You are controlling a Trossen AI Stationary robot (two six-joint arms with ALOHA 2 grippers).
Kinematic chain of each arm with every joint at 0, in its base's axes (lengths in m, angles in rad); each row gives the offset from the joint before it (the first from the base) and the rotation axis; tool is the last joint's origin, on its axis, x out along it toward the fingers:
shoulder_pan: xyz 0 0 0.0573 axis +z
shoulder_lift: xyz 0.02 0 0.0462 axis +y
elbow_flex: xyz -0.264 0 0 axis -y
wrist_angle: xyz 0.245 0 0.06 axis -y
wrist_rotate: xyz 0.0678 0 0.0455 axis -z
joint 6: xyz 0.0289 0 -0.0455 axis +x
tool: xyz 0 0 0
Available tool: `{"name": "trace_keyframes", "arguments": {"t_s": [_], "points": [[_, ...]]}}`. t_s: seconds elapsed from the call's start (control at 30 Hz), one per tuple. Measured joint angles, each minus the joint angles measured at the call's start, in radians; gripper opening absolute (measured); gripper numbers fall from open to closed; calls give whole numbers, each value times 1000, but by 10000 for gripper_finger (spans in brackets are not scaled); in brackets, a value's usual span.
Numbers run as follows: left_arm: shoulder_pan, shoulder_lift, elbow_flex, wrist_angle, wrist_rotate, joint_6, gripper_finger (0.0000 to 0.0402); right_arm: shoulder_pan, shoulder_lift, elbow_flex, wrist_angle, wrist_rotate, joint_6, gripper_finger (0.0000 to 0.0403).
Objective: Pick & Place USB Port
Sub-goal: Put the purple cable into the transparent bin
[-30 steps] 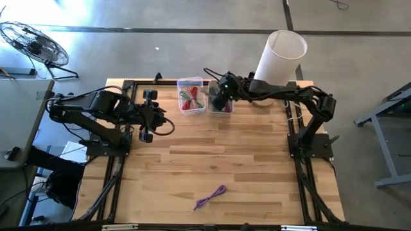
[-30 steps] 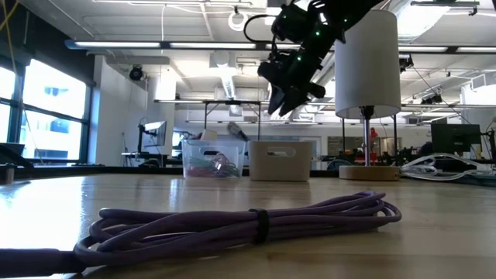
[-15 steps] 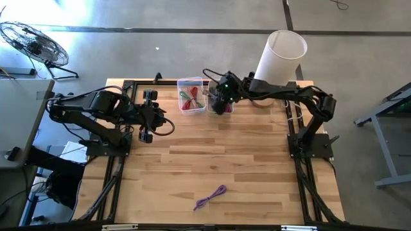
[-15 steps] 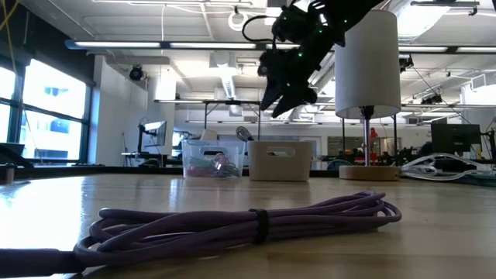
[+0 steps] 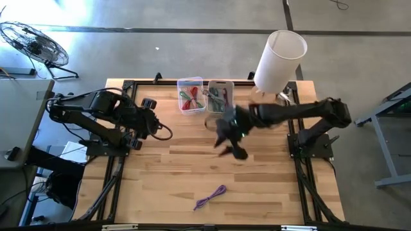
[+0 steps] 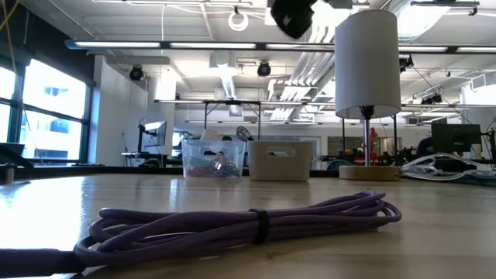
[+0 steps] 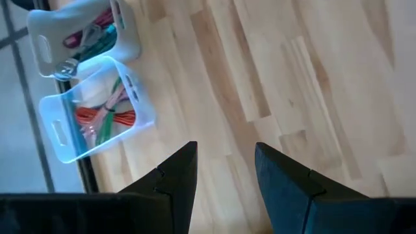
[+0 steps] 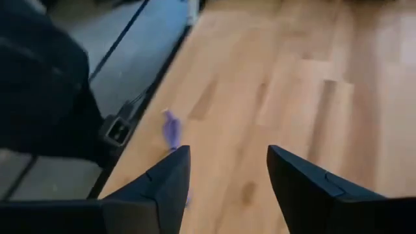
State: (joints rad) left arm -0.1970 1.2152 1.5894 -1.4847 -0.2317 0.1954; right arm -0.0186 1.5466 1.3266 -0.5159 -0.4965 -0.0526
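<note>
The purple USB cable (image 5: 210,197) lies coiled on the wood near the table's near edge, and it fills the foreground in the low view (image 6: 248,221). In the right wrist view its end (image 8: 172,130) shows ahead of the fingers. My right gripper (image 5: 231,147) hangs open over the table's middle, between the bins and the cable and well apart from it; its fingers (image 8: 227,169) hold nothing. My left gripper (image 5: 145,122) waits open at the table's left (image 7: 224,169).
A clear bin (image 5: 190,95) with red and green cables and a white bin (image 5: 220,96) with more cables stand at the far edge. A white cylinder (image 5: 279,58) on a stand rises at the far right. Bare wood (image 5: 192,160) lies between the bins and the cable.
My right gripper has left its place above the white bin and swung toward the near edge, out over the table's middle, still open. In the low view it has passed almost out of the top of the picture. The cable and the bins have stayed put.
</note>
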Motion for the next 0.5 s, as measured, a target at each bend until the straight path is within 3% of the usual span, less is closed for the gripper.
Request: {"name": "trace_keyframes", "arguments": {"t_s": [0.23, 0.5], "points": [[0, 0, 0, -1, 13, -28, 150, 222, -2, 0, -37, 230, -15, 194], [0, 0, 0, 0, 7, -46, 150, 331, 40, 0, -29, 363, -73, 194]]}}
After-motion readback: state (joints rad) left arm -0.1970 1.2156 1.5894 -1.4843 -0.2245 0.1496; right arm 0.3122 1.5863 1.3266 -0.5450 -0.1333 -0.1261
